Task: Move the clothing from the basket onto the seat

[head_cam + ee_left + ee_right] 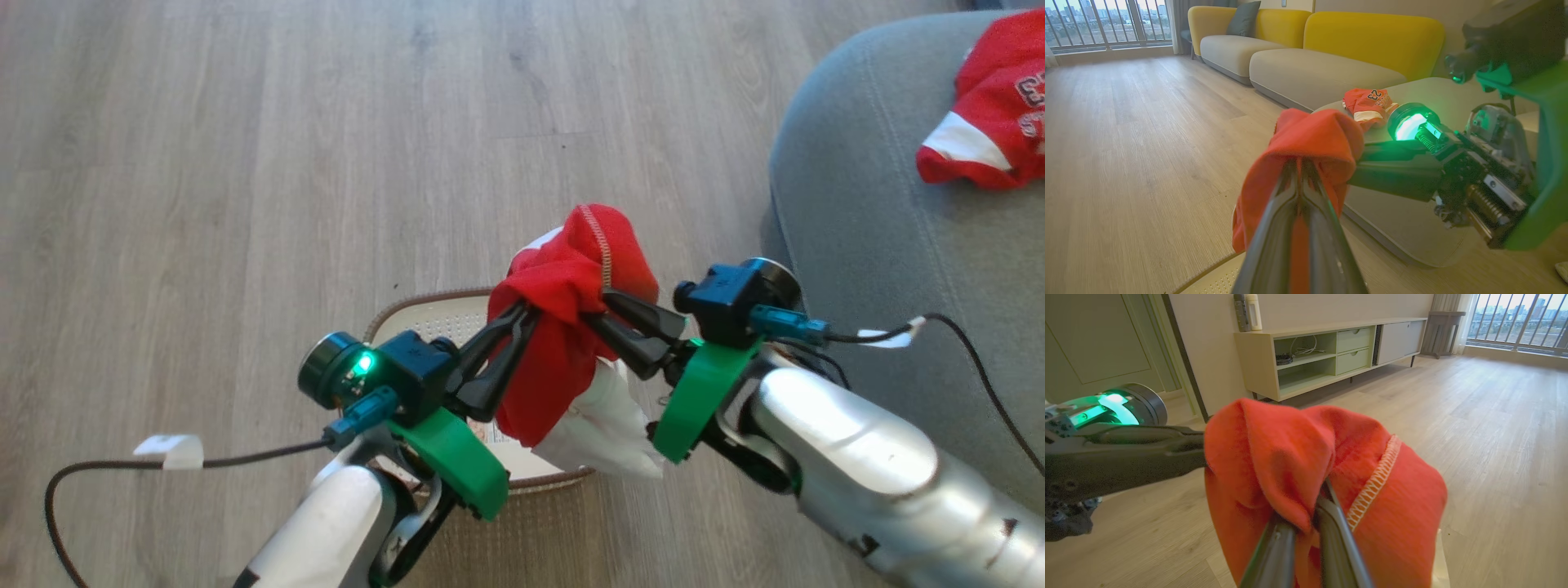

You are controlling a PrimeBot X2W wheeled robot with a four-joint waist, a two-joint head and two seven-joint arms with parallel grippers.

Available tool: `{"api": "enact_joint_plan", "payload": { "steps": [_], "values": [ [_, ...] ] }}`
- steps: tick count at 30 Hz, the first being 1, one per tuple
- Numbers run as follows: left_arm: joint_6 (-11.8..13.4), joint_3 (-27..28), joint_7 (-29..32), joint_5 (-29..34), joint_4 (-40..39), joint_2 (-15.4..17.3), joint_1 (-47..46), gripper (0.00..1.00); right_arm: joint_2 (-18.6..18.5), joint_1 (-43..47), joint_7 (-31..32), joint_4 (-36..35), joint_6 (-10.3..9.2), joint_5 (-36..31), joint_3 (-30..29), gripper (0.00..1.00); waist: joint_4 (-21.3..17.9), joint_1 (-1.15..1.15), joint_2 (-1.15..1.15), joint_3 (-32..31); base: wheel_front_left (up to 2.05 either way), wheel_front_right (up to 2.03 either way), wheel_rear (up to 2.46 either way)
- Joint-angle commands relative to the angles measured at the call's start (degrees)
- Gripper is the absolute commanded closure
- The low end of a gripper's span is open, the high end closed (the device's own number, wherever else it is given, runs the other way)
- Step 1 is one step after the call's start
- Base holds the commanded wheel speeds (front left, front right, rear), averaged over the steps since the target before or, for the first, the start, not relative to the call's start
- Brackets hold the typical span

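Between the two sets of fingers, above the basket (pixel 424 304), the red garment (pixel 563 286) is pinched twice. Left gripper (pixel 516 322) jaws are pressed together on a bunched fold. Right gripper (pixel 611 314) jaws are closed on the neighbouring fold, with the tips of the two grippers nearly meeting. You hold thin gathers only, so if the arms part during the carry, one pinch may strip free. Its white panel (pixel 604 433) hangs low by the basket's near rim; judged risk: it snags and drags the basket. The seat (pixel 849 261) lies to the right, with the other garment (pixel 992 106) at its far right. A short swing could drop cloth on the floor (pixel 204 163).
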Motion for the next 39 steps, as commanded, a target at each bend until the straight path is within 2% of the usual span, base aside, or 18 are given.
{"api": "enact_joint_plan", "payload": {
  "steps": [1, 6, 14, 15, 25, 31, 39],
  "values": [
    [0.94, 2.56, -0.93, -0.14, -1.05, 0.65, -2.69, 0.00, -0.90, 1.30, -0.41, -2.10, -0.01, -0.79, -2.07, 1.00, -0.97, 0.00, 0.00, 0.36, 0.00, 0.00, 0.00],
    [1.59, 2.43, -2.61, 0.94, 0.85, 0.80, -3.00, 0.00, -2.75, 2.76, -0.41, -3.36, -0.01, -2.06, -6.70, 1.00, -3.60, 0.00, 0.00, 0.99, 0.00, 0.00, 0.00],
    [0.98, 0.16, -7.03, 2.02, 4.94, -0.82, -2.91, 0.00, -5.44, 5.91, -0.41, -5.56, -0.01, -4.70, -15.27, 1.00, -10.52, 0.00, 0.00, 1.84, 0.00, 0.00, 0.00],
    [0.98, 0.16, -7.03, 2.02, 4.94, -0.82, -2.91, 0.00, -5.44, 5.91, -0.41, -5.56, -0.01, -4.70, -15.27, 1.00, -10.52, 0.00, 0.00, 1.84, 0.00, 0.00, 0.00],
    [-0.06, -2.40, -8.60, 0.96, 6.59, -3.50, -3.62, 0.00, -7.45, 10.80, -0.41, -7.76, -0.01, -7.10, -24.35, 1.00, -19.19, 0.00, 0.00, 1.99, 0.00, 0.00, 0.00],
    [0.05, -3.65, -8.82, 0.78, 6.94, -4.28, -4.36, 0.00, -8.14, 13.49, -0.41, -8.55, -0.01, -7.98, -28.53, 1.00, -21.03, 0.00, 0.00, 2.25, 0.00, 0.00, 0.00],
    [-0.08, -4.40, -8.52, 0.85, 6.68, -4.18, -5.38, 0.00, -8.07, 14.00, -0.41, -9.53, -0.01, -8.51, -31.68, 1.00, -20.24, 0.00, 0.00, 3.71, 0.00, 0.00, 0.00]
  ]
}}
